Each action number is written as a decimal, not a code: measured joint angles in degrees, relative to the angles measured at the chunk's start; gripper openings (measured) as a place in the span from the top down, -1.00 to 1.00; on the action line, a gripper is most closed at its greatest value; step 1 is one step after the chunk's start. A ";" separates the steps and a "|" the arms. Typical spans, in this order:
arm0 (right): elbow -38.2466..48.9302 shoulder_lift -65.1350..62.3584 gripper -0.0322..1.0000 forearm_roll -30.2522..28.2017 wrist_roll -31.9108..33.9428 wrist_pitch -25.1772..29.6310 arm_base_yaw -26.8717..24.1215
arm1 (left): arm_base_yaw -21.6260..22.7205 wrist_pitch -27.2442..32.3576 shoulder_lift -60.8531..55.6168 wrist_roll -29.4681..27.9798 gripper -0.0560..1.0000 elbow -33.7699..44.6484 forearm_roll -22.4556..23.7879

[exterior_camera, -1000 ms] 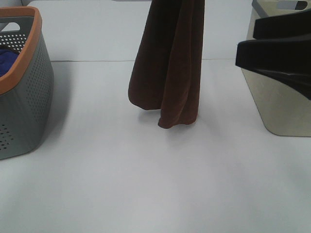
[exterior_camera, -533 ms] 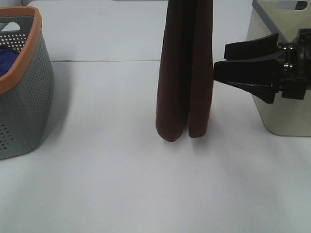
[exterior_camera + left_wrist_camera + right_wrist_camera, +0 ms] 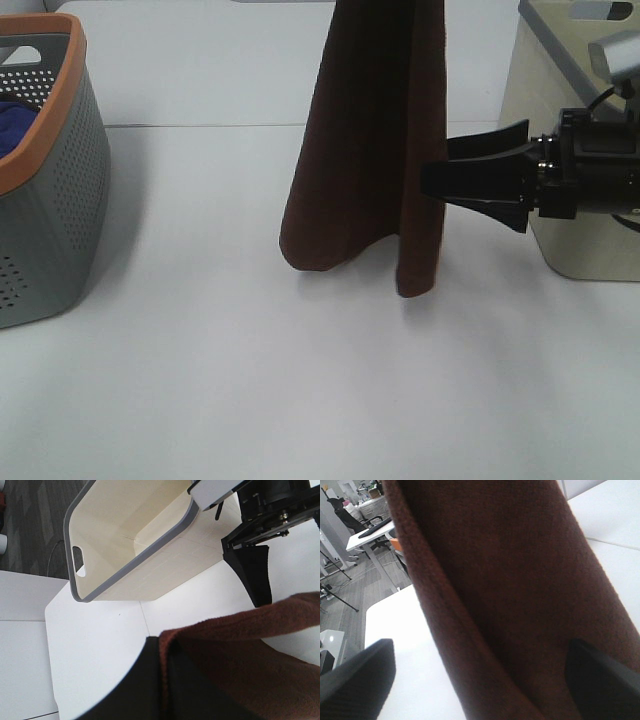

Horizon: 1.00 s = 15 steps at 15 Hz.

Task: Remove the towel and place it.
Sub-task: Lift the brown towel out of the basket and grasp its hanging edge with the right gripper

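Observation:
The dark brown towel (image 3: 365, 150) hangs in long folds from above the top of the exterior view, its lower end just over the white table (image 3: 300, 380). In the left wrist view my left gripper (image 3: 165, 672) is shut on the towel's upper edge (image 3: 240, 645). My right gripper (image 3: 437, 172) reaches in from the right with its jaws open and its fingertips at the towel's right fold. In the right wrist view the towel (image 3: 510, 580) fills the space between the two black fingers (image 3: 355, 677).
A grey perforated basket with an orange rim (image 3: 55, 210) stands at the left edge, with a blue cloth (image 3: 14, 125) inside. A cream basket with a grey rim (image 3: 585, 240) stands at the right behind my right arm; its inside (image 3: 125, 525) looks bare.
My right gripper has moved left, from beside the cream basket to the towel's right fold. The hanging towel has swung and its folds have spread wider.

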 joint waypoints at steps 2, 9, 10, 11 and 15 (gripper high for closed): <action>-0.11 4.24 -0.80 0.00 -0.92 0.63 0.00 | 0.00 0.00 0.86 0.00 0.89 0.00 0.00; -3.04 12.66 -0.80 0.46 -9.63 0.86 0.00 | 0.00 0.17 1.78 -0.06 0.89 0.00 0.00; -3.09 13.01 -0.80 0.46 -9.40 1.38 0.00 | 0.00 0.17 1.78 -0.06 0.89 0.00 0.00; -3.09 13.12 -0.80 0.46 -9.11 2.06 0.23 | 0.00 0.17 1.78 -0.06 0.89 0.00 0.00; -3.27 13.18 -0.80 0.23 -8.02 1.26 8.19 | 0.00 -0.29 1.78 -0.06 0.89 0.00 0.06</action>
